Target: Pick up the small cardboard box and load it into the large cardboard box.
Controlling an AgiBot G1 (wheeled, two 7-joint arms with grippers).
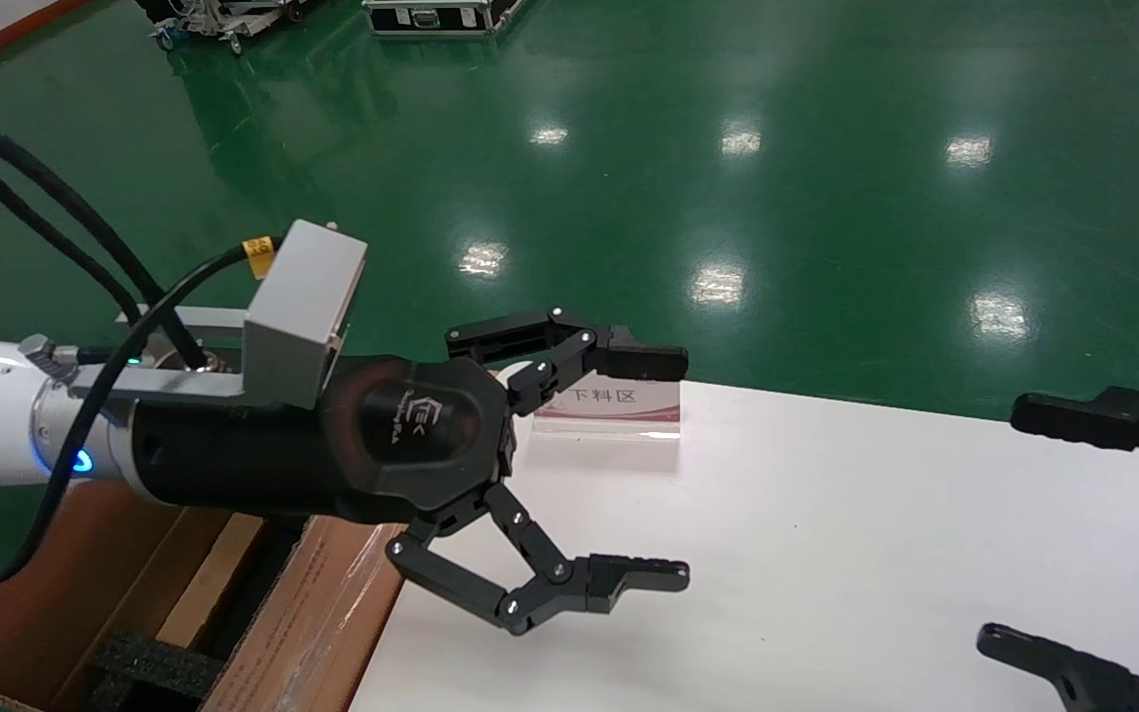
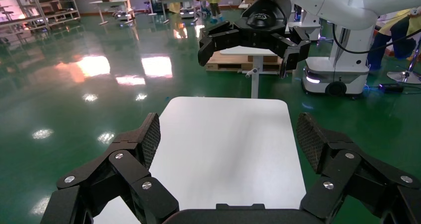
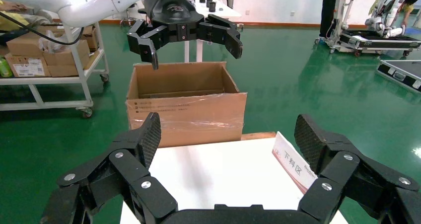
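Over the white table (image 1: 827, 554), your left gripper (image 1: 663, 470) hovers with fingers spread wide and empty; your right gripper (image 1: 1054, 534) waits at the far edge, equally open. You see no small cardboard box on the table. Beside the table stands the large cardboard box (image 3: 186, 107), top open. Expect a light, stiff carton; grasp it across its short sides.
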